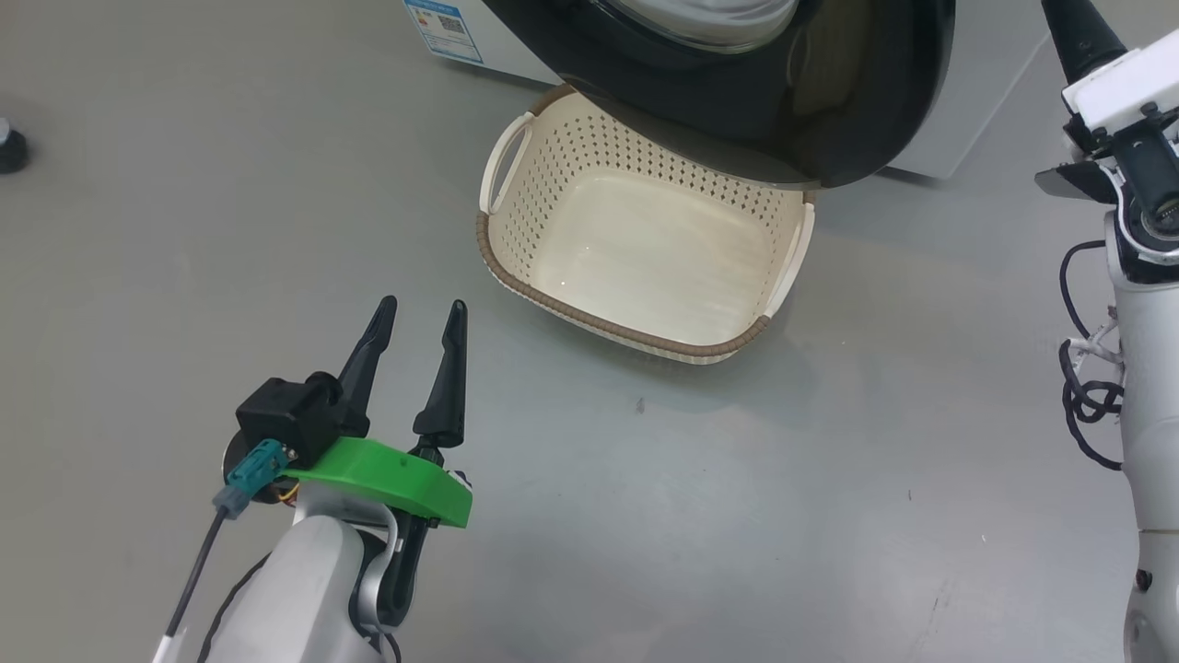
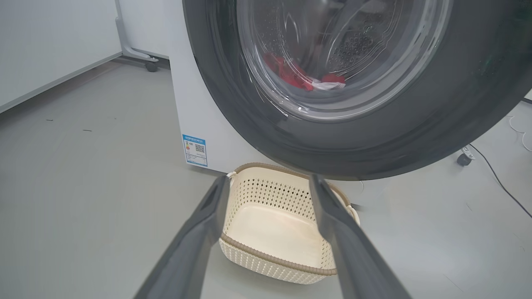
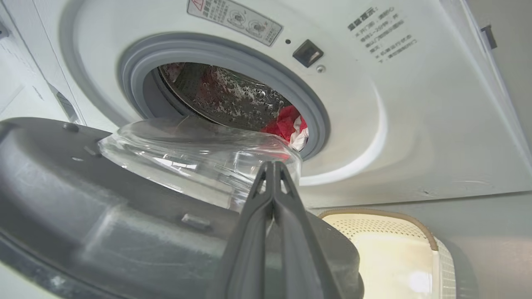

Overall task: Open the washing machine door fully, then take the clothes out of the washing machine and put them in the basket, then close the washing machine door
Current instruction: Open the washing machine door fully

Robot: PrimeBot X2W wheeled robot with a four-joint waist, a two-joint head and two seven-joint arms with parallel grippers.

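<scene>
Fingers of my left claw (image 1: 422, 304) stood wide apart and held nothing; they pointed over the bare floor (image 1: 184, 276) toward the basket (image 1: 589, 147). The basket was empty and sat just in front of the washing machine (image 1: 976, 83). I judged it light, so a careless drop could push it aside. Above its far side hung the washing machine door (image 1: 783, 92), partly open and not yet swung fully back. I believed this door was heavy and stiff on its hinge, with a glossy face too slippery to pinch. So I thought it better to press on the grey inner rim (image 3: 124, 216) and not on the glass bowl (image 3: 187, 153), which could be fragile. Further right the clothes (image 3: 286, 122) lay low in the drum (image 3: 216, 95), near its mouth. They looked soft, limp and light, and whether they were wet I could not tell. A raised red fold at the front seemed the best place to take hold. My right claw (image 3: 272, 164) was closed, the fingers pressed together with nothing between them. It reached over the inner side of the door just beside the bowl, and I could not tell if it touched.
</scene>
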